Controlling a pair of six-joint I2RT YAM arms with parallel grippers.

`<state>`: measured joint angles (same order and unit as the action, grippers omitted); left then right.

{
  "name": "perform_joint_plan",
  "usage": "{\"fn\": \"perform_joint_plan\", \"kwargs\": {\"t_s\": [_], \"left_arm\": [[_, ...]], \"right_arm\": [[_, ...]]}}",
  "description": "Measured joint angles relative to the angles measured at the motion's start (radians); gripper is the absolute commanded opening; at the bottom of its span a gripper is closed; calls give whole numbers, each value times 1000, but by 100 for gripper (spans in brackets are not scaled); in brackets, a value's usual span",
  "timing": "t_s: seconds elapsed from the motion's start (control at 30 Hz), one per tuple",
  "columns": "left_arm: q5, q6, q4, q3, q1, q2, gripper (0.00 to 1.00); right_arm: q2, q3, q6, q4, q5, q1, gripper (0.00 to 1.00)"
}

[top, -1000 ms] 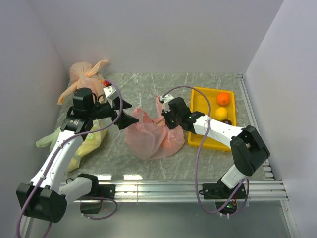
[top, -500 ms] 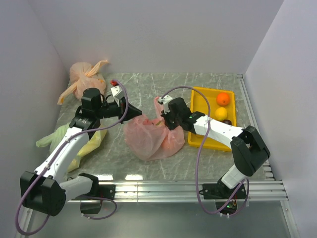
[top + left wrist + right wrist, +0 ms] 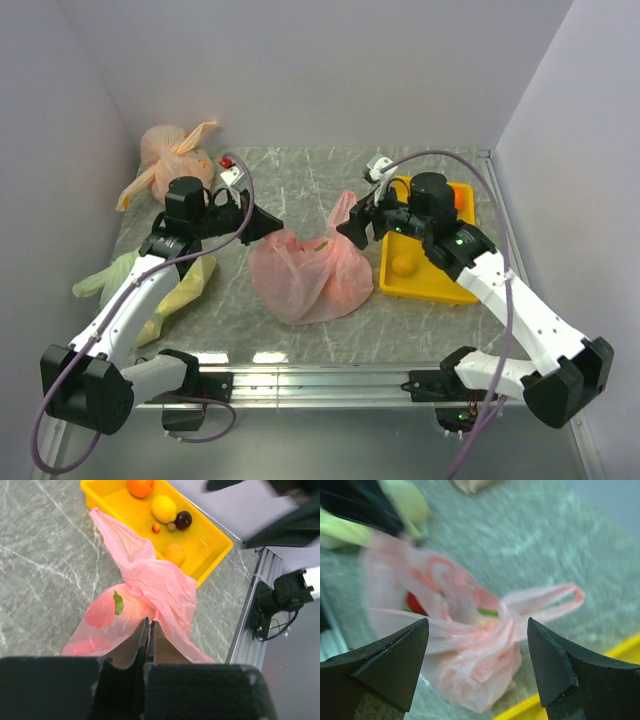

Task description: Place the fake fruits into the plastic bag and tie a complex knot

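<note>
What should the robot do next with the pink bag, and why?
Probably bring the right gripper down and close it on the loose loop handle. That gripper is open and holds nothing, the handle sticks out free beside it, and the left gripper looks shut on the plastic bag's other side, so a second grip would let both arms pull the knot tight.
</note>
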<state>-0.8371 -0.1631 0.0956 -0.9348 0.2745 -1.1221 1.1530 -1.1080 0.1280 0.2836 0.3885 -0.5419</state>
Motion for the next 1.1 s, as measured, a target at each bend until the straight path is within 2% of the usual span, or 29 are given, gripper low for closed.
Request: {"fn": "perform_joint_plan", "kwargs": {"t_s": [0.13,0.3,0.5,0.73,0.83,0.97,1.1], "left_arm": [[23,-34,-1,-3,0,-20,0],[24,-51,-2,-3,0,-26,0],[27,-69,-4,-14,0,-53,0],[28,-89,-10,-15,0,-60,0],[28,-110,-21,-20,0,-72,0],[32,-143,-33,-34,0,-85,0],[51,-185,-55,-54,-2,-101,0]], "right_arm": [[-12,-41,-4,-47,101,-45,89],[111,-32,-63,-192,176,-122,93],[272,12,-169,-373,192,-185,96],[368,35,-262,-561,207,-244,97],[413,35,-296,-631,196,-254,85],[497,37,-346,-679,177,-256,62],[555,84,-385,-711,169,-256,50]]}}
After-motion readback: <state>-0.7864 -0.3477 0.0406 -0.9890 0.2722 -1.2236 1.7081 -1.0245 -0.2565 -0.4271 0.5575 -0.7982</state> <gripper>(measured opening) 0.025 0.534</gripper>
